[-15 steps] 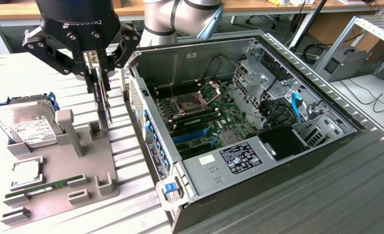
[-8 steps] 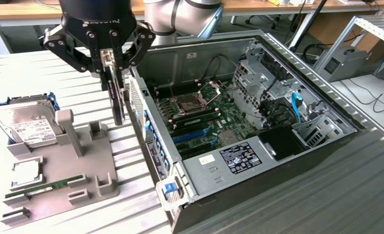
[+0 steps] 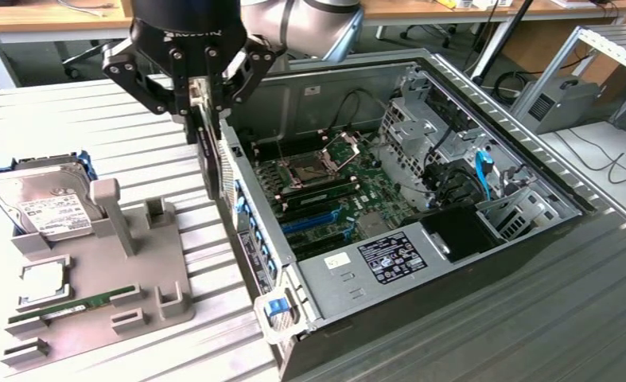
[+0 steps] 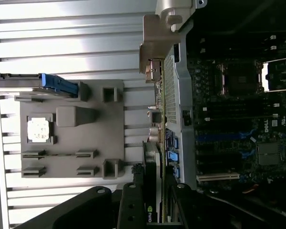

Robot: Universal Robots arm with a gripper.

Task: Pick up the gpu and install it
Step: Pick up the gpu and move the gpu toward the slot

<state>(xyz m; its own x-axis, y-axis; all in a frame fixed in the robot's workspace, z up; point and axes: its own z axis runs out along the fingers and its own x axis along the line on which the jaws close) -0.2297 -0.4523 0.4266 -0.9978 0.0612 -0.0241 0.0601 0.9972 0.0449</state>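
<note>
black gpu (image 3: 215,159) hangs on edge, clenched in your pincer (image 3: 199,99), just above the rear wall of the open computer case (image 3: 324,278). hold it upright, square to the motherboard (image 3: 324,187) slots.

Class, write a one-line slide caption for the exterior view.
The claw holds the gpu edge-down at the wall of the open computer case.
</note>
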